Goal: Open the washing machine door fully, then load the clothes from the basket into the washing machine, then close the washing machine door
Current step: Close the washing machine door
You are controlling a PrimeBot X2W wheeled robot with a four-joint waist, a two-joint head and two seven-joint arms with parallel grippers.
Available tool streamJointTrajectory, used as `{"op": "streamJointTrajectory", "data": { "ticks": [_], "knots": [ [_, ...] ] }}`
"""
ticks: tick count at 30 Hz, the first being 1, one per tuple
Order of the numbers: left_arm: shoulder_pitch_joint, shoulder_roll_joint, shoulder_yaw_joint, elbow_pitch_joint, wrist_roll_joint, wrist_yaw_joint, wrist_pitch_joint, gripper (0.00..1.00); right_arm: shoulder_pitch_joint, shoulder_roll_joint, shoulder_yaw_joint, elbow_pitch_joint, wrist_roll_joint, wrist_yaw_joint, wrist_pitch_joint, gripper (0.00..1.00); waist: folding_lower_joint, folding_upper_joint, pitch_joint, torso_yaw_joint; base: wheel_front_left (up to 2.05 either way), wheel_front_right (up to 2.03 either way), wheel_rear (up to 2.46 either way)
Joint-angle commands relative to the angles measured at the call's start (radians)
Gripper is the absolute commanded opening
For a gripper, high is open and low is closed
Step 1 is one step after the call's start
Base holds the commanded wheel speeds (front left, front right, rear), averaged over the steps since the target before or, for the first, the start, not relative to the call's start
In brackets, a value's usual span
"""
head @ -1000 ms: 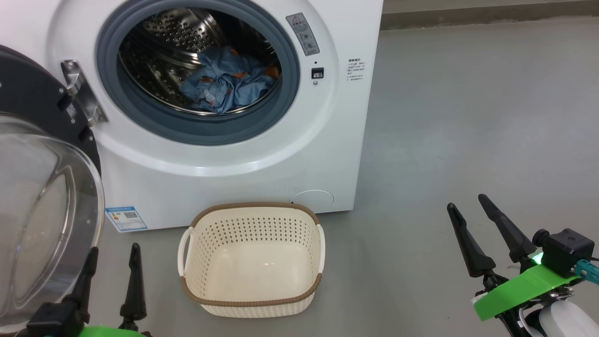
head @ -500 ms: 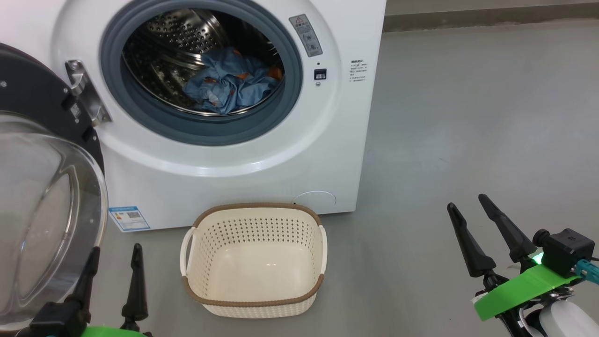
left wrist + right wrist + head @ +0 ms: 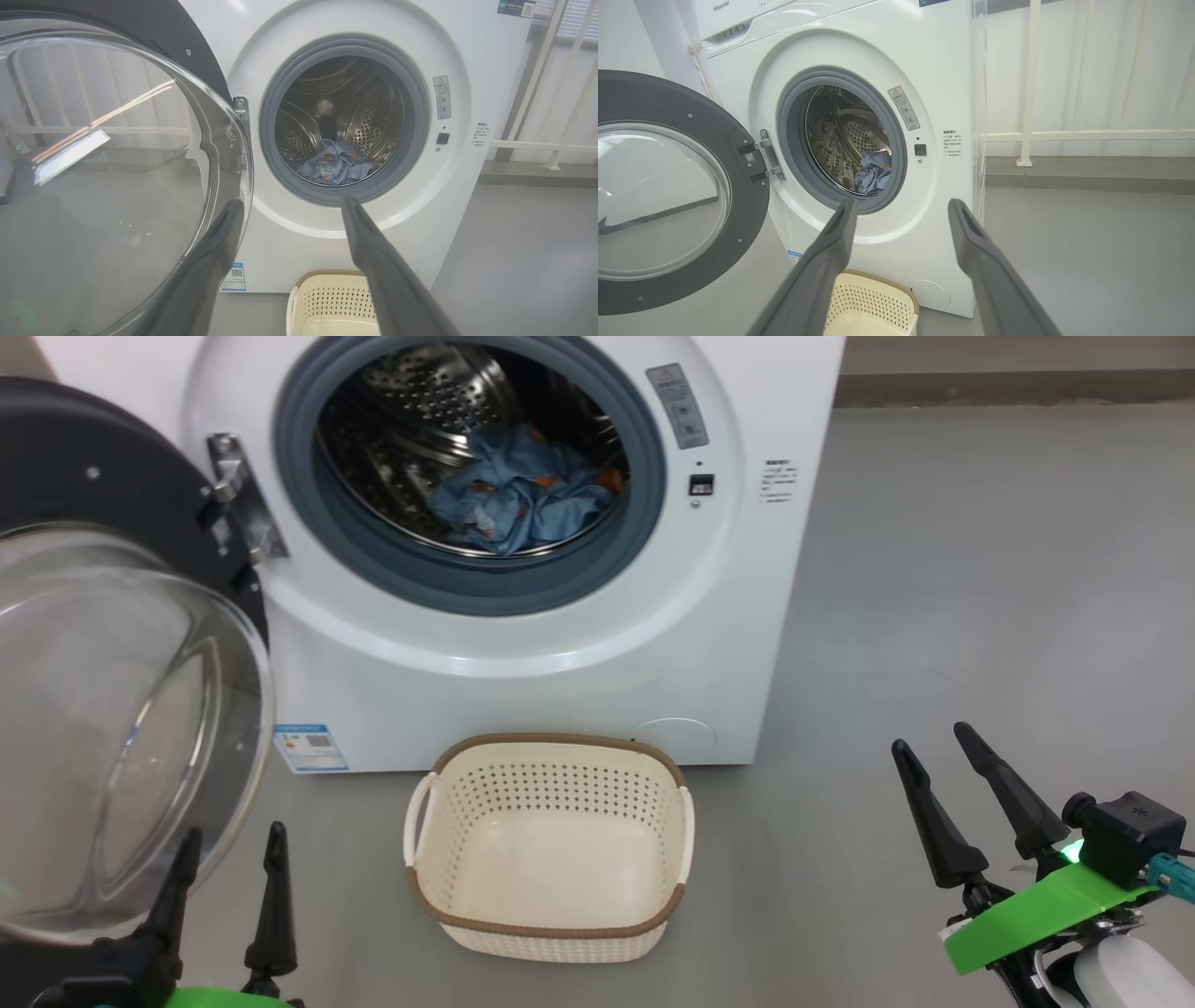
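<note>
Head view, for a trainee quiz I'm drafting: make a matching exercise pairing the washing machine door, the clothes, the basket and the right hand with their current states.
1. washing machine door
2. clothes
3. basket
4. right hand

A. empty, standing on the floor
B. open, holding nothing
C. swung open on the left side
D. lying inside the drum

Pairs: 1-C, 2-D, 3-A, 4-B

The washing machine door (image 3: pixel 93 439) runs off the head view's left edge; the gasket (image 3: pixel 791 140) perhaps half-hides the clothes (image 3: pixel 873 172).
</note>
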Motion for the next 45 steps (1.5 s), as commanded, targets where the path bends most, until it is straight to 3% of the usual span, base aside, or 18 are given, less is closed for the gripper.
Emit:
{"op": "streamJointTrajectory", "data": {
  "ticks": [1,26,36,45],
  "knots": [
    [-0.013,0.025,0.039,-0.023,0.008,0.009,-0.006,1.00,-0.003,-0.013,0.017,-0.021,0.009,0.004,-0.008,1.00,0.0000,-0.0001,-0.004,0.028,0.00,0.00,0.00],
    [0.005,0.002,0.086,-0.077,0.063,0.072,-0.006,1.00,-0.002,-0.007,0.044,-0.013,0.013,0.004,-0.008,1.00,0.0000,-0.0001,-0.025,0.236,0.00,0.00,0.00],
    [0.008,-0.013,0.105,-0.070,0.065,0.059,-0.006,1.00,-0.003,-0.003,0.051,-0.011,0.014,0.004,-0.008,1.00,0.0000,-0.0001,-0.026,0.302,0.00,0.00,0.00],
    [0.006,-0.019,0.132,-0.097,0.085,0.072,-0.006,1.00,-0.004,0.004,0.050,-0.009,0.015,0.004,-0.008,1.00,0.0000,-0.0001,-0.030,0.337,0.00,0.00,0.00]
  ]
}}
